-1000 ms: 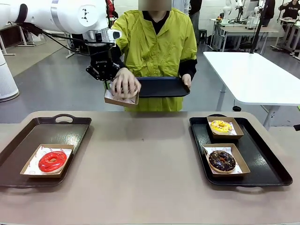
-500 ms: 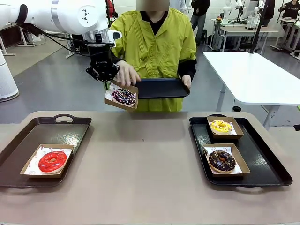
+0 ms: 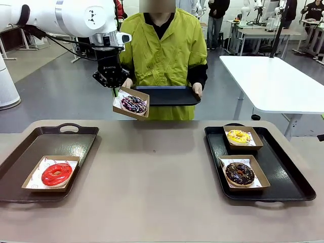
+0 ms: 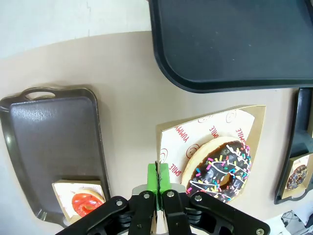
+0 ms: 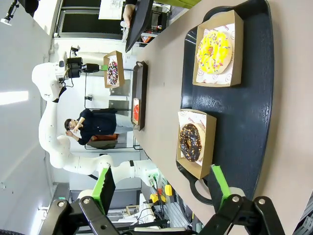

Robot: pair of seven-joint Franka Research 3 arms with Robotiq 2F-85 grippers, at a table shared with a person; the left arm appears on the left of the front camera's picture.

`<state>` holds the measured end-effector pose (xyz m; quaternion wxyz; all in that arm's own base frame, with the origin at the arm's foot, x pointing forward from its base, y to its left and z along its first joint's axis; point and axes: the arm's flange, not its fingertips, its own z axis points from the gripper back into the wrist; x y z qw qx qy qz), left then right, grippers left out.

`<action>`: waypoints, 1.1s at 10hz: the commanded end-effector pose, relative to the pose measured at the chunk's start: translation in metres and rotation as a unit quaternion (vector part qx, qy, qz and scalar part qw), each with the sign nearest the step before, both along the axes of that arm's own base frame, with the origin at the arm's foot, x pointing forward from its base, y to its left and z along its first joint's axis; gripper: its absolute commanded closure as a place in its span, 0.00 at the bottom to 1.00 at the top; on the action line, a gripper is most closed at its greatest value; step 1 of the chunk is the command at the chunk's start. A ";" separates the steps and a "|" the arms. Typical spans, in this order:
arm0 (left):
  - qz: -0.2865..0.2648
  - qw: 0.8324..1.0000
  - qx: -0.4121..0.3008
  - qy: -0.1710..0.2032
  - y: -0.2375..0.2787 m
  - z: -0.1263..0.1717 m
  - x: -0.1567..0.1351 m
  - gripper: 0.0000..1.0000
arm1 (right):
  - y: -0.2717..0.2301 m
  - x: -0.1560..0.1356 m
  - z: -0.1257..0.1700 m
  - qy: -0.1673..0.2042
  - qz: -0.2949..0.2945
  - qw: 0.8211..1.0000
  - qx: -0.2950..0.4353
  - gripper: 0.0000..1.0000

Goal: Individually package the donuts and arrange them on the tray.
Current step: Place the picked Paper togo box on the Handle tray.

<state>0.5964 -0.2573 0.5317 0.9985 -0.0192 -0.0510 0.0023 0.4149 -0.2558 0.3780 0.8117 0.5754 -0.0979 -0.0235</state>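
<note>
High over the table's far edge, my left gripper (image 3: 115, 89) is shut on the rim of a brown cardboard box (image 3: 119, 108) that carries the dark purple donut (image 3: 133, 104). In the left wrist view its green pads (image 4: 158, 177) pinch the box edge (image 4: 166, 147) beside the sprinkled donut (image 4: 222, 166). The red donut (image 3: 56, 173) lies boxed on the left tray (image 3: 30, 147). The yellow donut (image 3: 239, 136) and the chocolate donut (image 3: 240, 173) sit boxed on the right tray (image 3: 283, 172). My right gripper (image 5: 162, 191) is open off to the side of that tray (image 5: 244, 98), out of the front view.
A person in a yellow-green jacket stands at the far side and holds an empty black tray (image 3: 167, 95) with both hands, right beside the raised box. A white table (image 3: 273, 81) stands behind at the right. Bare tabletop (image 3: 157, 177) lies between the two trays.
The person's hand, which covered the box a second ago, left the purple donut in it and went back to the black tray. My left gripper stayed still.
</note>
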 end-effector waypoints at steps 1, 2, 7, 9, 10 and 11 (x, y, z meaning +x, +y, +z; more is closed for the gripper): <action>-0.007 1.000 0.000 -0.004 0.006 0.000 -0.007 1.00 | 0.000 -0.002 0.001 0.002 0.006 1.000 -0.004 0.00; 0.000 1.000 0.000 0.000 0.000 0.000 0.000 0.99 | 0.000 -0.002 0.001 0.002 0.006 1.000 -0.004 0.00; -0.025 0.999 -0.025 -0.003 0.137 0.056 -0.043 0.99 | 0.000 -0.002 0.001 0.002 0.006 1.000 -0.004 0.00; -0.022 1.000 -0.005 -0.016 0.190 0.031 -0.060 0.99 | 0.000 -0.002 0.001 0.002 0.006 1.000 -0.004 0.00; -0.023 1.000 0.006 -0.009 0.211 0.018 -0.055 0.99 | 0.000 -0.002 0.001 0.002 0.006 1.000 -0.004 0.00; -0.014 1.000 0.001 -0.012 0.226 -0.007 -0.065 0.99 | 0.000 -0.002 0.001 0.002 0.006 1.000 -0.004 0.00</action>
